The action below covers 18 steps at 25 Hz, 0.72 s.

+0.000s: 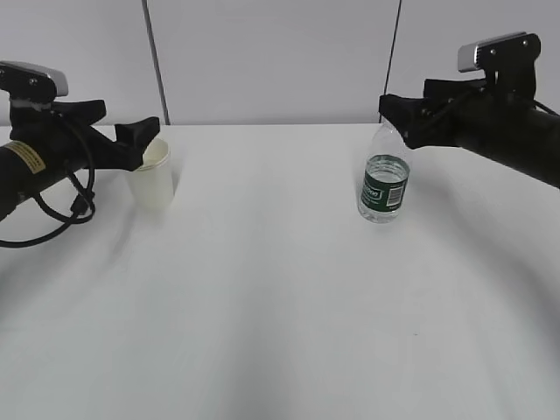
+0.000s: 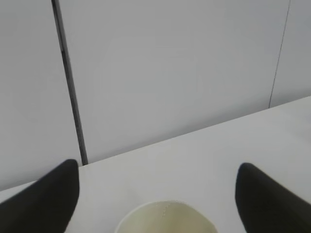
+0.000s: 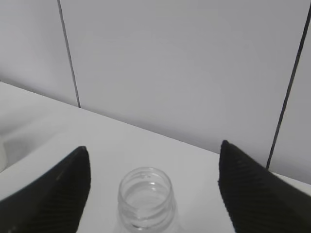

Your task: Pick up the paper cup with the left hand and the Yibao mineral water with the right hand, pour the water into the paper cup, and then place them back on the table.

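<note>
Standing upright: white paper cup (image 1: 152,182), capless green-labelled Yibao mineral water (image 1: 384,180) | both claws released

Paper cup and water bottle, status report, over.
Left hand open near paper cup. Right hand open around Yibao mineral water neck. Both standing on table. Nothing in the way.

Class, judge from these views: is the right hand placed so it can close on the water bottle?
Probably yes. The right hand is open, its fingers either side of the bottle neck, with nothing else between them.
</note>
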Each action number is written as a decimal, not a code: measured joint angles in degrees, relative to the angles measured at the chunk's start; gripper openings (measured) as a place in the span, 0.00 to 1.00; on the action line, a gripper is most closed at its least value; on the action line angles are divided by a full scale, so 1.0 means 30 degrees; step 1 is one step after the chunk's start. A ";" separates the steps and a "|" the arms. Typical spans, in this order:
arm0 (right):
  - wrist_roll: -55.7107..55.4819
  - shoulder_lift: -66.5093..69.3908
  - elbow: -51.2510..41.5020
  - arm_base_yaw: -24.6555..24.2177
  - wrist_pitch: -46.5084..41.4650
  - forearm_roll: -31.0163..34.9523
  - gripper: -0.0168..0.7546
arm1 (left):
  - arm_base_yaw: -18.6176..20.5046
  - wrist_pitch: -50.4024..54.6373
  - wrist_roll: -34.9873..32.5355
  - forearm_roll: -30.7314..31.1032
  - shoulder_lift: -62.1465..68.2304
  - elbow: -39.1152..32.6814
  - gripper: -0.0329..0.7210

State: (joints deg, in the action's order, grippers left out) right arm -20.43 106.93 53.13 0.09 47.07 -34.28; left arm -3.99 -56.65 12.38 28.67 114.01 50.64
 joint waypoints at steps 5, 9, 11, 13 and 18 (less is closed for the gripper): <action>-0.0120 -0.0755 0.0000 0.0000 -0.0676 -0.0033 0.81 | 0.0000 0.0597 0.0192 0.0024 -0.0627 0.0000 0.83; -0.0191 -0.1541 0.0000 0.0000 -0.1764 -0.0074 0.80 | 0.0000 0.1351 0.0457 0.0041 -0.1289 0.0000 0.83; -0.0230 -0.1929 0.0000 0.0000 -0.2160 -0.0074 0.80 | 0.0000 0.2058 0.0571 0.0041 -0.1664 0.0000 0.83; -0.0261 -0.2345 0.0000 0.0000 -0.2650 -0.0074 0.80 | 0.0000 0.2815 0.0641 0.0041 -0.2068 0.0000 0.83; -0.0351 -0.3014 0.0000 0.0000 -0.4146 -0.0074 0.79 | 0.0000 0.4415 0.1066 0.0041 -0.2913 -0.0104 0.83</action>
State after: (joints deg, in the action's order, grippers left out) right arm -21.48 97.89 53.13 0.09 34.63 -34.50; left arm -3.99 -43.41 15.58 28.79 105.27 50.33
